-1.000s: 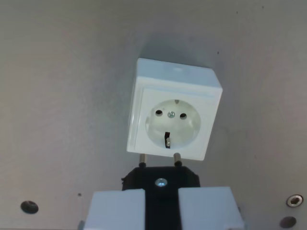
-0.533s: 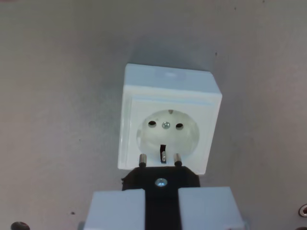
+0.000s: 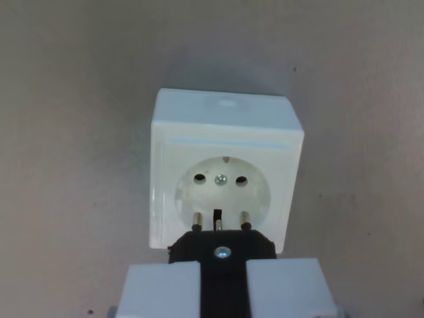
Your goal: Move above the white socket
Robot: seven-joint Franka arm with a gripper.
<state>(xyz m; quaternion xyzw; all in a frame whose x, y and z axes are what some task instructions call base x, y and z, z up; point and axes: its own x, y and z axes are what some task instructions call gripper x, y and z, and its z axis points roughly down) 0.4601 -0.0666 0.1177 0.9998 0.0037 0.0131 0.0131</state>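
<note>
Wrist view, bottom centre: I see my white-padded gripper point(image 3: 223, 285) clamped on black two-pin plastic plug point(image 3: 222, 246). Plug's metal pins overlap lower rim of round recess in square white plastic socket point(image 3: 222, 175), frame centre. Beyond it, grey matte tabletop point(image 3: 73, 132).

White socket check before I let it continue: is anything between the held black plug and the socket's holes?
Nothing visible: black plug with two metal pins faces the square white socket unobstructed.
</note>
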